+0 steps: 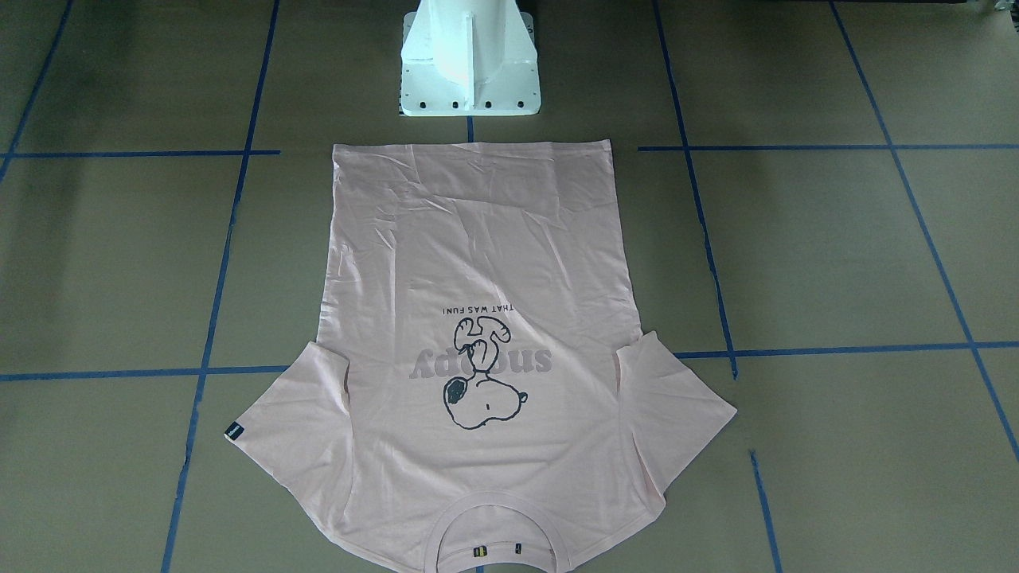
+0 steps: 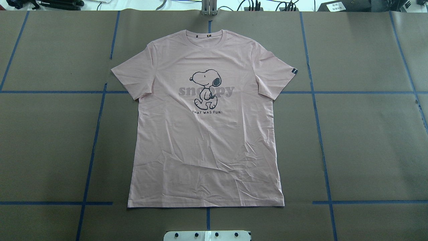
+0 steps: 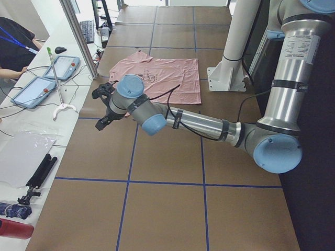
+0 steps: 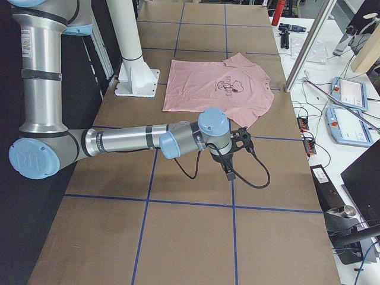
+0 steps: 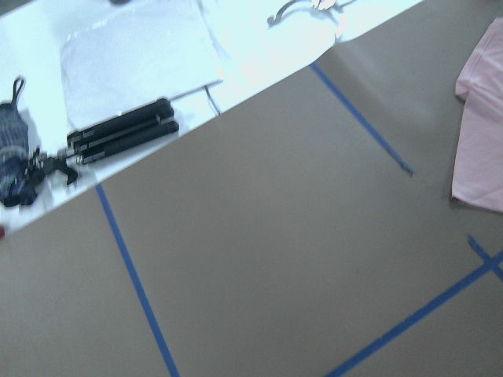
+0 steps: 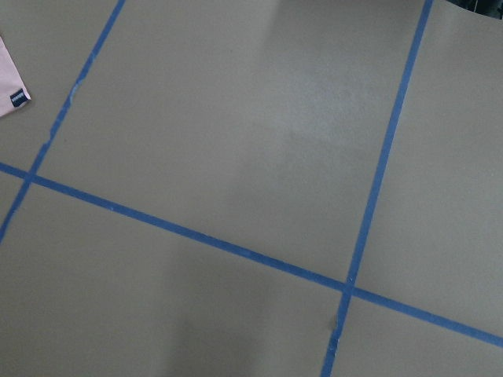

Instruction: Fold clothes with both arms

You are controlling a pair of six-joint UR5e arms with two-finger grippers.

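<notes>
White pedestal [image 2: 207, 235] nearest me. Just beyond it the pink T-shirt [image 2: 204, 134] lies flat, print up, on the tabletop [image 2: 367, 150], hem toward me, collar at the far edge. My left claw [image 3: 103, 112] and right claw [image 4: 236, 148] hang over bare tabletop either side of it, touching nothing; open or closed, I cannot tell.

The silver-grey tubular left arm [image 3: 201, 124] and matching right arm [image 4: 122, 141] carry light blue joint caps [image 3: 276, 152] and looping black cables [image 4: 252, 178].
</notes>
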